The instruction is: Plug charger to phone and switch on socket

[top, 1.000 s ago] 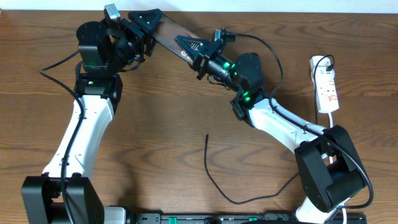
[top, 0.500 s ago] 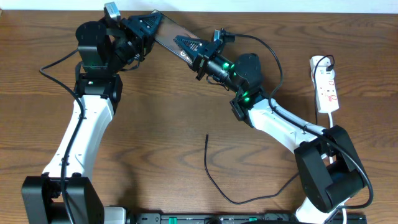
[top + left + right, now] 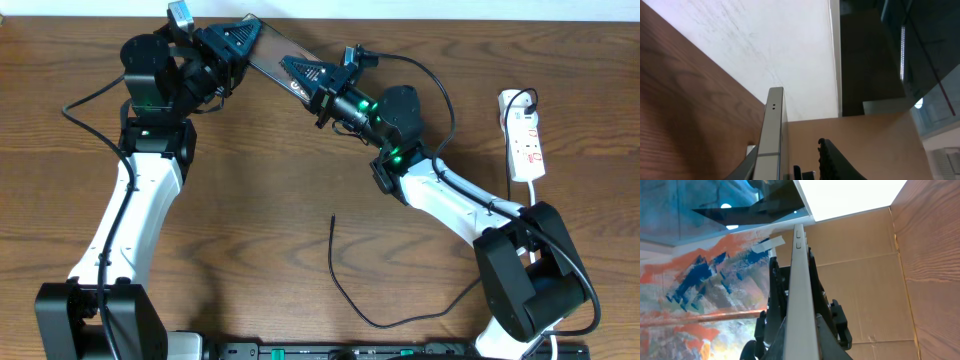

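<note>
Right jaws tight on phone point(image 3: 801, 280); left jaws loose around it.

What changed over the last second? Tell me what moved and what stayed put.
The left gripper narrowed its jaws around the far end of the phone, which it straddled wide open before. The left wrist view shows a gap beside one finger, so it has not clamped yet. The right gripper stayed shut on the phone. The charger and the socket lie where they were.
</note>
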`<control>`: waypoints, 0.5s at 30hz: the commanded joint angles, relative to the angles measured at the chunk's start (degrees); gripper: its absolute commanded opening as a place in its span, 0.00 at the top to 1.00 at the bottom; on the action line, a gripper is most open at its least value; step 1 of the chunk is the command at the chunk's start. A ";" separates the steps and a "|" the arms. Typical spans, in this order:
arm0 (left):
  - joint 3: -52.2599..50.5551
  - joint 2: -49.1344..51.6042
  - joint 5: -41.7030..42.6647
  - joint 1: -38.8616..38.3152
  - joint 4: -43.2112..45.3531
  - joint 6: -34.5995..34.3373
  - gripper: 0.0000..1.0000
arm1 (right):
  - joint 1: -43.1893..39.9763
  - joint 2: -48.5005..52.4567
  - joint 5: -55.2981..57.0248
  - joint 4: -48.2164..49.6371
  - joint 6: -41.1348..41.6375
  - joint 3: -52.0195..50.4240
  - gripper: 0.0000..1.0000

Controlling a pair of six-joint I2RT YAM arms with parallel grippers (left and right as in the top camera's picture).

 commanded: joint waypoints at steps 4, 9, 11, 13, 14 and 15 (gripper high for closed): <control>0.46 -1.22 1.20 0.31 0.72 2.54 0.75 | 0.55 -0.50 -0.96 0.31 0.52 1.05 0.99; 0.46 -0.96 1.14 0.31 0.72 2.54 0.67 | 0.76 -0.50 -1.05 0.33 0.50 1.05 0.99; 0.46 -0.72 1.16 0.31 0.72 2.51 0.65 | 0.87 -0.50 -1.16 0.31 0.50 1.05 0.99; 0.46 -0.48 1.16 0.31 0.66 2.49 0.65 | 0.94 -0.50 -1.16 0.31 0.50 1.05 0.99; 0.46 -0.33 1.18 0.31 0.52 2.47 0.65 | 1.01 -0.50 -1.14 0.31 0.50 1.05 0.99; 0.46 -0.28 1.18 0.31 0.20 2.49 0.65 | 1.07 -0.50 -1.14 0.31 0.50 1.05 0.99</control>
